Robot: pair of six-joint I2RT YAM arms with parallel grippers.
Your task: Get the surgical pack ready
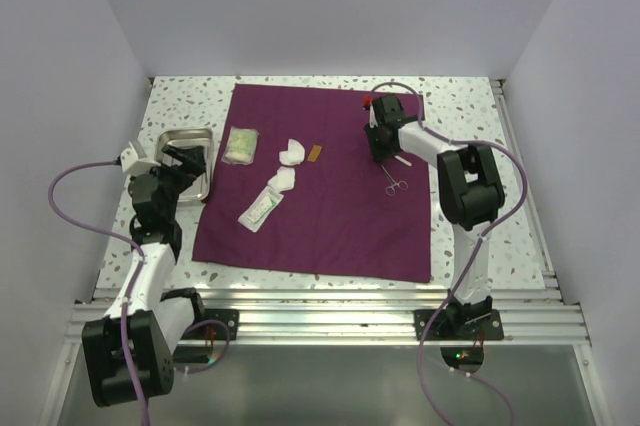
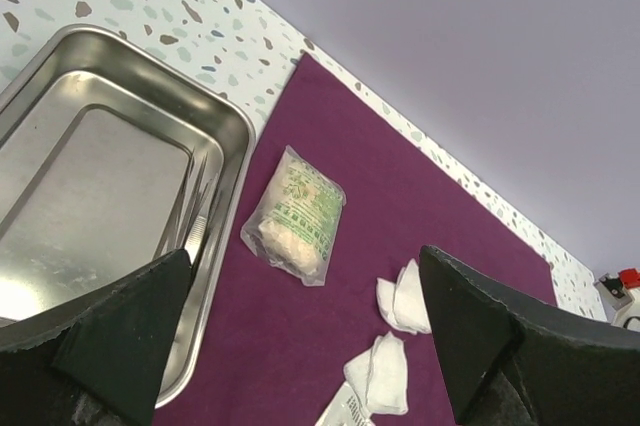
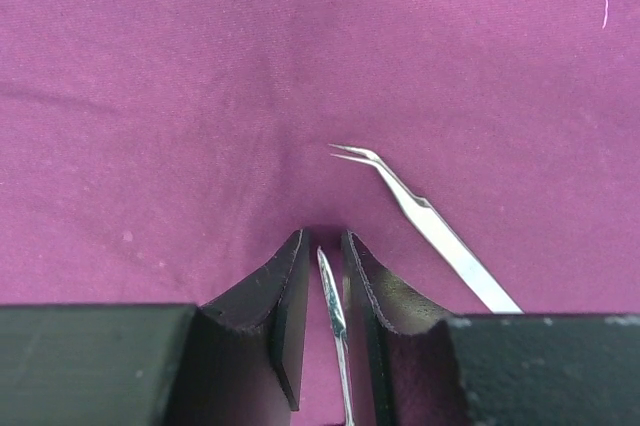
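Purple cloth (image 1: 330, 231): spread flat on speckled worktop (image 1: 470, 111), centre frame. Left gripper (image 2: 302, 271), left of frame: fingers fully apart, holding nothing, above rim of steel tray (image 2: 235, 121) just beside cloth's edge. On cloth: white packet (image 1: 260, 208), gauze pieces (image 1: 291, 153), green-printed packet (image 1: 241, 145). Right gripper (image 3: 322, 238), upper right: fingers narrowed about thin steel instrument (image 3: 333, 321); grip itself unclear. Bent-tip tweezers (image 3: 420, 211) just beside.

The cloth (image 1: 320, 216) lies on the surface (image 1: 180, 96); the tray (image 1: 190, 131) sits just beside its left edge, thin instruments (image 2: 200, 211) in it. On the cloth: gauze packet (image 1: 241, 145) left, gauze pieces (image 1: 292, 153) right of it, flat packet (image 1: 261, 208) before them, forceps (image 1: 395, 184) far right
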